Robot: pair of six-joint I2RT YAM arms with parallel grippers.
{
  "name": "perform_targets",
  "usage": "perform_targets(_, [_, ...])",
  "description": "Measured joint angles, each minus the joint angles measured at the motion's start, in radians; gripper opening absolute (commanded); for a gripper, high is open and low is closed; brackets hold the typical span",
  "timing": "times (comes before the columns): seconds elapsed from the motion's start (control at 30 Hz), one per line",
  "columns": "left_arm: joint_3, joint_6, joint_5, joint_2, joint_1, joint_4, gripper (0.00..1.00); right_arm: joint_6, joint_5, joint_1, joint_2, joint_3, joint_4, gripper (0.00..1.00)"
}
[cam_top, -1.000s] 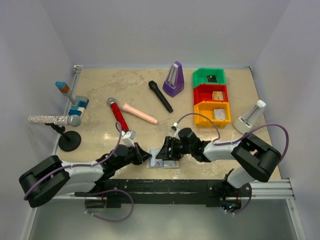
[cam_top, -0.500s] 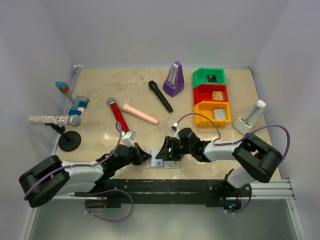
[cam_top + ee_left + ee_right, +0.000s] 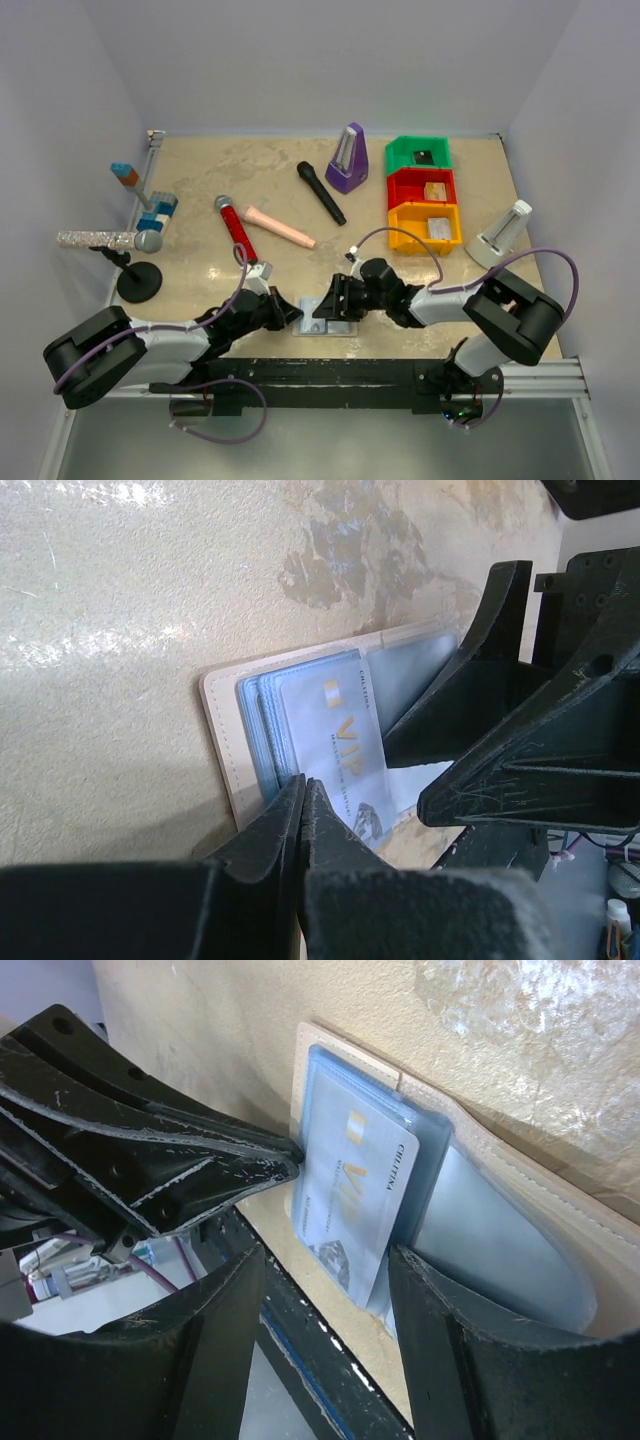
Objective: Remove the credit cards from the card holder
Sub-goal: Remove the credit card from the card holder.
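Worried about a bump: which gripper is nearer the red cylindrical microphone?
Left. In the top view the left gripper lies just below-right of the red cylindrical microphone; the right gripper is farther right, beyond the left one.

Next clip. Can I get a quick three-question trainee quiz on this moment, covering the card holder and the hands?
1. True or false: the left hand has its fingers spread wide apart.
2. The pale silver printed card is: A) lying on the open beige card holder with light blue pockets; B) lifted high in the air, clear of everything; C) standing upright on its edge on bare table.
3. What word is printed large on that card?

Key: 1 false; 2 A; 3 VIP.
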Motion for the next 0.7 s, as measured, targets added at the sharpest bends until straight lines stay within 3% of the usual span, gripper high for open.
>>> perform_targets(0.7, [0.0, -0.002, -0.019, 0.061, -0.003, 0.08, 0.0, 0.047, -0.019, -0.006, 0.046, -0.087, 0.25, 0.55])
